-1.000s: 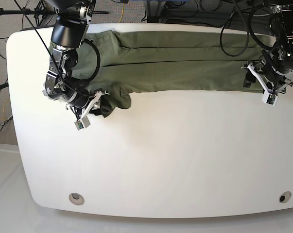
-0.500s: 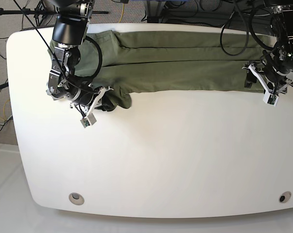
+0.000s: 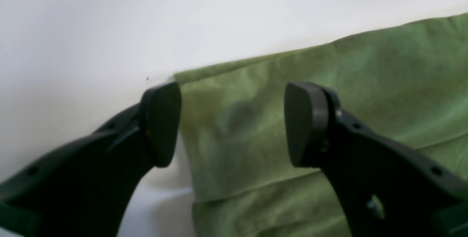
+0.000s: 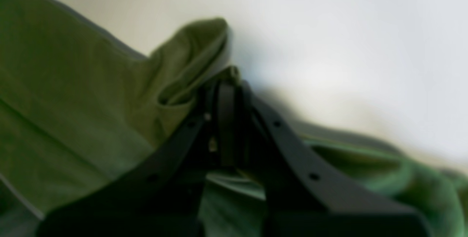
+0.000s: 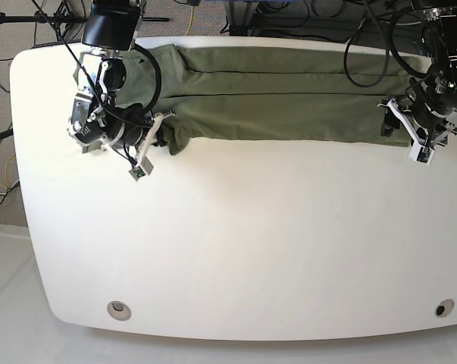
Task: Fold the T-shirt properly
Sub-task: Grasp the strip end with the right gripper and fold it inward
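T-shirt [image 5: 281,95]: olive-green, lying as a long folded band across the upper part of the white table [image 5: 236,243] in the base view, running from upper left to upper right, with lengthwise fold lines showing. Its left end is bunched into a small lump beside the right gripper.

Right gripper [image 4: 226,83]: at upper left of the base view [image 5: 158,129]. Jaws pressed together, clamped on a gathered ridge of T-shirt [image 4: 91,94] cloth; the right wrist view is blurred, but a fold of fabric rises just above the fingertips.

Left gripper [image 3: 234,120]: at upper right of the base view [image 5: 410,125], over the T-shirt's [image 3: 329,83] right end. Jaws stand wide apart, holding nothing; one finger [image 3: 161,120] sits at the cloth's corner edge, the other over the fabric.

Cables [image 5: 372,45]: black, hanging at the top right of the base view.
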